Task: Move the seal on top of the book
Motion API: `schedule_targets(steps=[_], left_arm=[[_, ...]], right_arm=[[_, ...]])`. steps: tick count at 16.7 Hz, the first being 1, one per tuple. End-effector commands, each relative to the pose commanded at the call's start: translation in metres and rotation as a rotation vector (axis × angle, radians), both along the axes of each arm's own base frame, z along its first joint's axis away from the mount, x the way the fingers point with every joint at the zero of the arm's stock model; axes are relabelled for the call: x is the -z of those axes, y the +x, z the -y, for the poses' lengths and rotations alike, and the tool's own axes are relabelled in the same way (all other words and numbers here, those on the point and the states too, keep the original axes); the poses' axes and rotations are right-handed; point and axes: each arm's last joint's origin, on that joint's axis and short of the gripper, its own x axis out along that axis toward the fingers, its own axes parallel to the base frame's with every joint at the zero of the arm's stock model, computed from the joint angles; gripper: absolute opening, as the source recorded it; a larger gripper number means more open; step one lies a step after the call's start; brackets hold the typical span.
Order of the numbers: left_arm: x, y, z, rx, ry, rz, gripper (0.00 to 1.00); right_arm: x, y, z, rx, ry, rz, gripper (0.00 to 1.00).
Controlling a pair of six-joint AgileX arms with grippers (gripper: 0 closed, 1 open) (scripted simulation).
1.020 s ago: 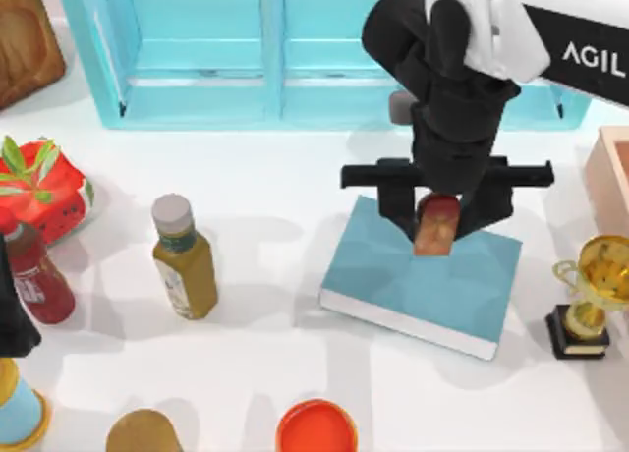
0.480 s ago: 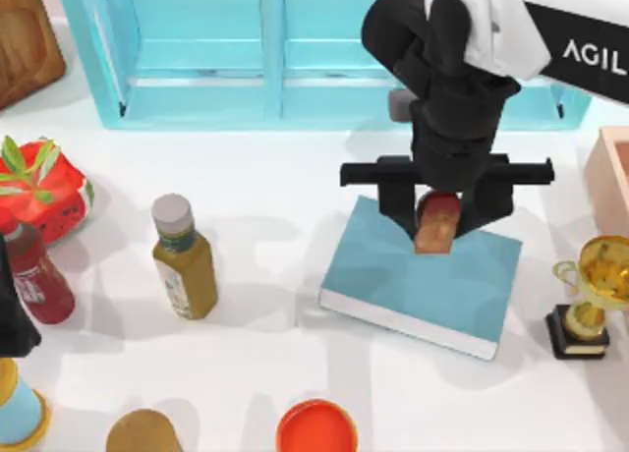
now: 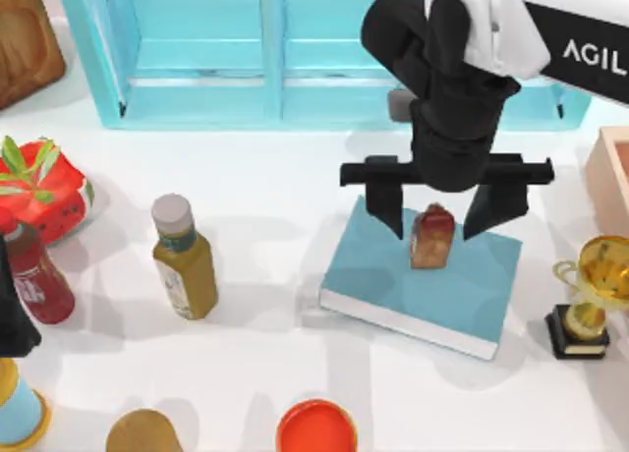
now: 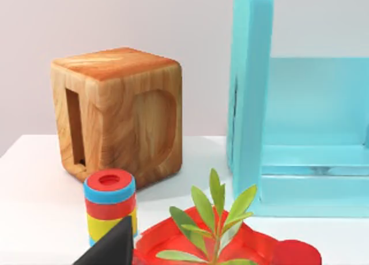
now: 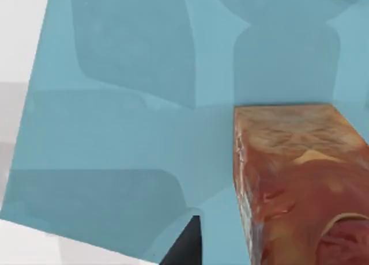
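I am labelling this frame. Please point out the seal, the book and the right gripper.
seal (image 3: 432, 238), top view, its front face.
book (image 3: 373, 265), top view, bare left part of the cover.
right gripper (image 3: 442, 218), top view, midway between its open fingertips.

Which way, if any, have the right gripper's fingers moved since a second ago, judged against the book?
Yes. In the top view the right gripper has spread its fingers apart over the book, clear of the seal, which stands on the cover.

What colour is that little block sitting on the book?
The seal is mottled reddish-brown and orange-tan, clearest in the right wrist view.
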Motion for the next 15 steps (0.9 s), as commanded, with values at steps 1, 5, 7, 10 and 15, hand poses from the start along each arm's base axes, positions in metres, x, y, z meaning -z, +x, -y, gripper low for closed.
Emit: schedule_targets(steps=[1, 5, 7, 10, 15], left_arm=[[0.0, 0.0, 0.0, 0.0, 0.0, 0.0, 1.0], [0.0, 0.0, 0.0, 0.0, 0.0, 0.0, 1.0], [0.0, 0.0, 0.0, 0.0, 0.0, 0.0, 1.0], [0.0, 0.0, 0.0, 0.0, 0.0, 0.0, 1.0], [0.0, 0.0, 0.0, 0.0, 0.0, 0.0, 1.0]], right_arm=[[0.0, 0.0, 0.0, 0.0, 0.0, 0.0, 0.98], [0.0, 0.0, 0.0, 0.0, 0.0, 0.0, 1.0], [0.0, 0.0, 0.0, 0.0, 0.0, 0.0, 1.0], [0.0, 0.0, 0.0, 0.001, 0.0, 0.0, 1.0], [-0.013, 0.001, 0.0, 0.001, -0.001, -0.001, 1.0]])
